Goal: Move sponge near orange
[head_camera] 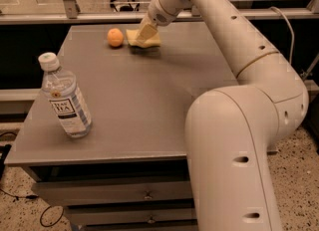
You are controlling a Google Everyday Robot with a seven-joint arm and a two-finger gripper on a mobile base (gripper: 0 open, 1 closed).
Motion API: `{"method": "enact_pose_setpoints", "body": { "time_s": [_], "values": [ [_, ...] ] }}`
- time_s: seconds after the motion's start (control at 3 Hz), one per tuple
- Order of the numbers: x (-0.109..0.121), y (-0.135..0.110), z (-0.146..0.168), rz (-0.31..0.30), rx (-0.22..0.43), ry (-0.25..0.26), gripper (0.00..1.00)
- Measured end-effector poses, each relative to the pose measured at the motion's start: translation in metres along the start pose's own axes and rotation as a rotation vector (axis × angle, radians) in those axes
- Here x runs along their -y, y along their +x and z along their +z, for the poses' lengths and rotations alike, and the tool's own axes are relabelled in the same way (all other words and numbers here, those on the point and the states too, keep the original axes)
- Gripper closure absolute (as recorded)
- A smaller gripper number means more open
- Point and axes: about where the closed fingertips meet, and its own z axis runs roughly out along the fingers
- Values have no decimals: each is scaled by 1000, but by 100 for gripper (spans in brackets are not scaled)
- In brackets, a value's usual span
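Note:
The pale yellow sponge (151,39) is at the far side of the grey table (139,105), just right of the small round orange (115,37), with a narrow gap between them. My gripper (143,34) reaches down from the arm at the top and is opening at the sponge, which rests on the tabletop. One pale finger (144,29) lies across the sponge's top. The sponge's underside and the other finger are hidden.
A clear water bottle (65,98) with a white cap stands near the table's front left edge. My large white arm (239,125) covers the table's right side. Drawers (144,195) sit below the tabletop. A metal rail runs behind the table.

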Motion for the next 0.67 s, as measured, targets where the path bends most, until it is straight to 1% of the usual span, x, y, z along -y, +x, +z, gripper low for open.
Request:
{"method": "enact_pose_setpoints", "body": {
  "time_s": [0.67],
  "values": [
    [1, 4, 2, 16, -13, 1, 7]
  ]
}}
